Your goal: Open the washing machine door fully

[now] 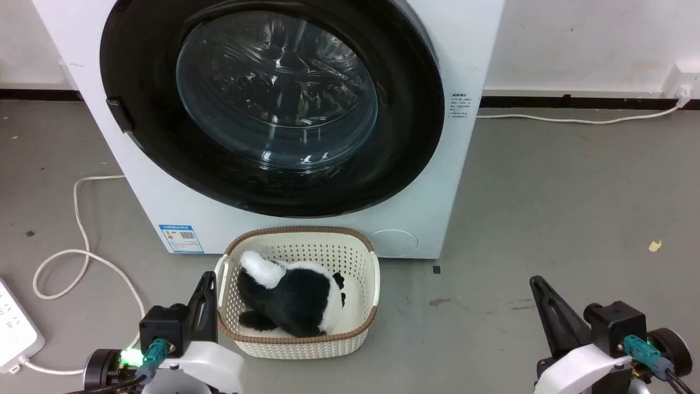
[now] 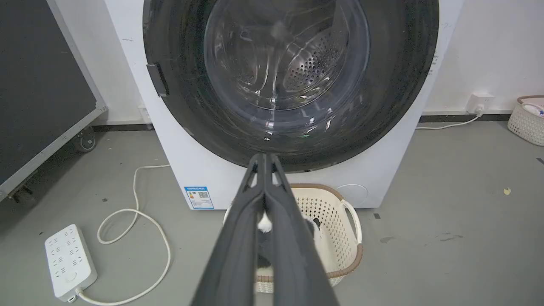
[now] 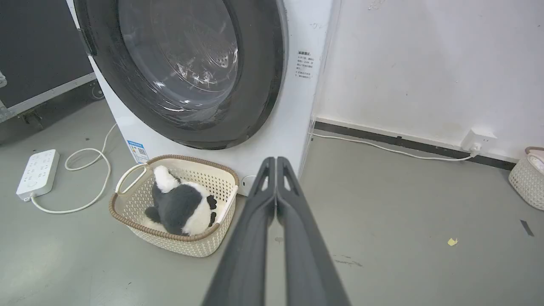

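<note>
The washing machine door (image 1: 164, 93) sits flat against the white machine front, its wide glossy black rim around a bulging clear glass bowl (image 1: 276, 90). A small black side tab (image 1: 120, 114) sticks out at the rim's left edge, also seen as the tab (image 2: 157, 79). The door (image 3: 263, 72) looks closed from the right wrist too. My left gripper (image 1: 206, 280) is low at the lower left, shut and empty, beside the basket. My right gripper (image 1: 536, 284) is low at the lower right, shut and empty, over bare floor. Both are well short of the door.
A cream basket (image 1: 361, 246) holding a black-and-white plush toy (image 1: 295, 295) stands on the floor right below the door. A white power strip (image 2: 68, 261) and looping cable (image 1: 82, 241) lie at the left. A dark wheeled case (image 2: 42, 93) stands farther left, another basket (image 3: 527, 182) far right.
</note>
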You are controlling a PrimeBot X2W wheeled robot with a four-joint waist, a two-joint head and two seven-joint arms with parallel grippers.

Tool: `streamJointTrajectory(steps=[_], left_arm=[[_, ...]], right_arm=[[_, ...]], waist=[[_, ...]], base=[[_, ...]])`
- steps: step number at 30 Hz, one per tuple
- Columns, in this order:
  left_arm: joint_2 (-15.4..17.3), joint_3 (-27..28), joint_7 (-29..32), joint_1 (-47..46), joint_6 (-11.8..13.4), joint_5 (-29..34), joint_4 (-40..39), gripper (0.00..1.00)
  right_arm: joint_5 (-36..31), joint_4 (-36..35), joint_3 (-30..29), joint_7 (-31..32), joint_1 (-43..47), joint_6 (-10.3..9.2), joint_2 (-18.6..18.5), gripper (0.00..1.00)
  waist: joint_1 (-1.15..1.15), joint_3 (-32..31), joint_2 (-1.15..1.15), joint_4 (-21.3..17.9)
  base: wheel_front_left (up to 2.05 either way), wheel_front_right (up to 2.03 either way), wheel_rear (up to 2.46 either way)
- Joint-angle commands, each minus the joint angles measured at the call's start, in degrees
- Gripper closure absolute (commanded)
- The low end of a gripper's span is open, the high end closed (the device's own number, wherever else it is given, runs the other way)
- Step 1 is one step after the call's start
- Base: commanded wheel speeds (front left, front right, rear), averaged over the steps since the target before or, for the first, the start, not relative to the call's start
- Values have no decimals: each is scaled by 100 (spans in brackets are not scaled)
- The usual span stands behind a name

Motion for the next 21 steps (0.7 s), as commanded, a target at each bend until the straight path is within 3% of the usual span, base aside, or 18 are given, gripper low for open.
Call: streamJointTrajectory(steps=[1, 21], left_arm=[[7, -4, 2, 11, 16, 51, -21, 100], [7, -4, 2, 11, 16, 51, -21, 100]], right_arm=[[-5, -21, -7, 3, -71, -6, 15, 100], [-5, -21, -7, 3, -71, -6, 15, 100]], waist=[[0, 0, 0, 0], [0, 0, 0, 0]], base=[[0, 0, 0], [0, 0, 0]])
